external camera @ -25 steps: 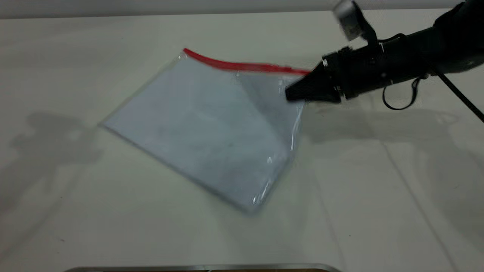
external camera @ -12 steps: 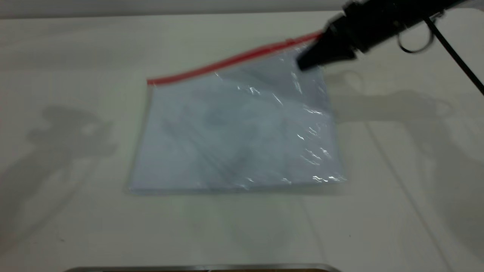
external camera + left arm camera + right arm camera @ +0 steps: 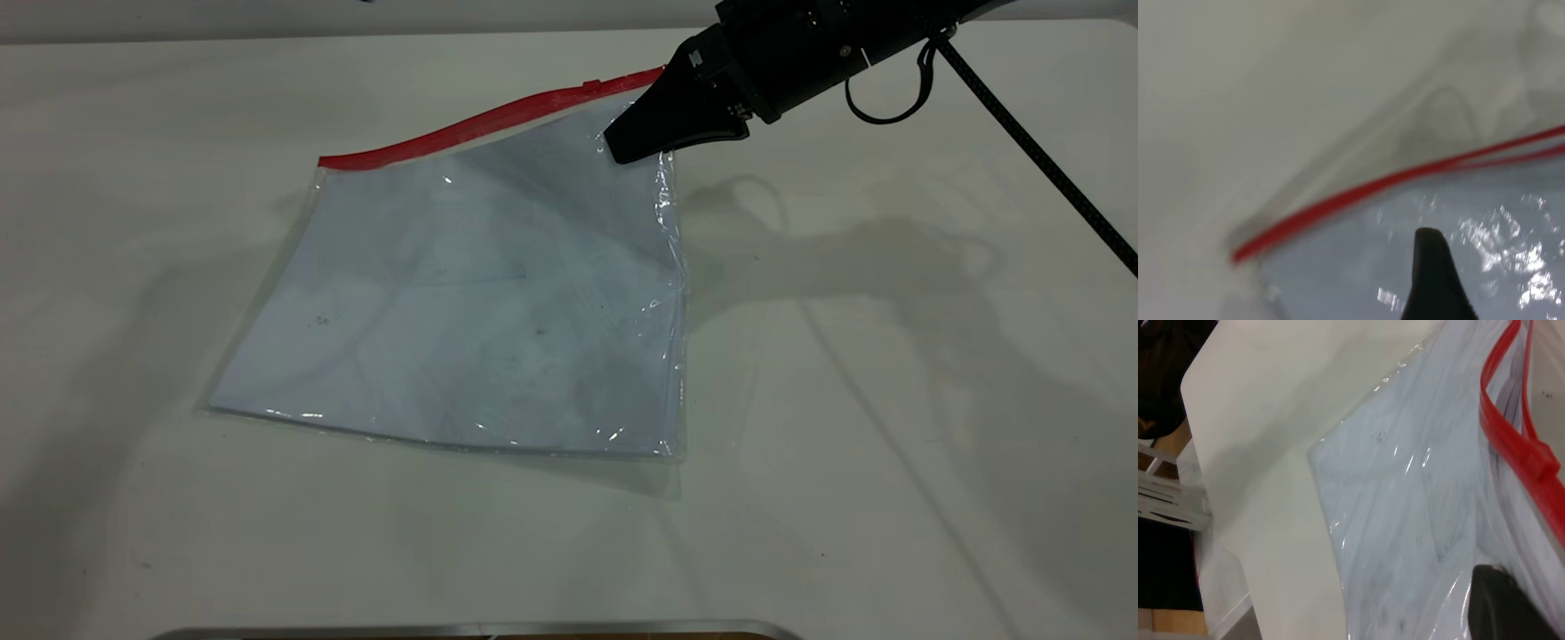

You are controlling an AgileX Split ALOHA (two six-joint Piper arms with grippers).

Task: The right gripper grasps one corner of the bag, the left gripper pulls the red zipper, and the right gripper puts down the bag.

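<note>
The right pincer is clamped on the far right corner of the bag, so the red zipper runs leftward from it along the raised far edge, toward the unseen left pincer, while the near edge rests on the bench.

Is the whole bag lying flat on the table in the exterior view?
No; the right claw holds the bag raised by its red-zipper corner.

Red zipper, clear bag
</note>
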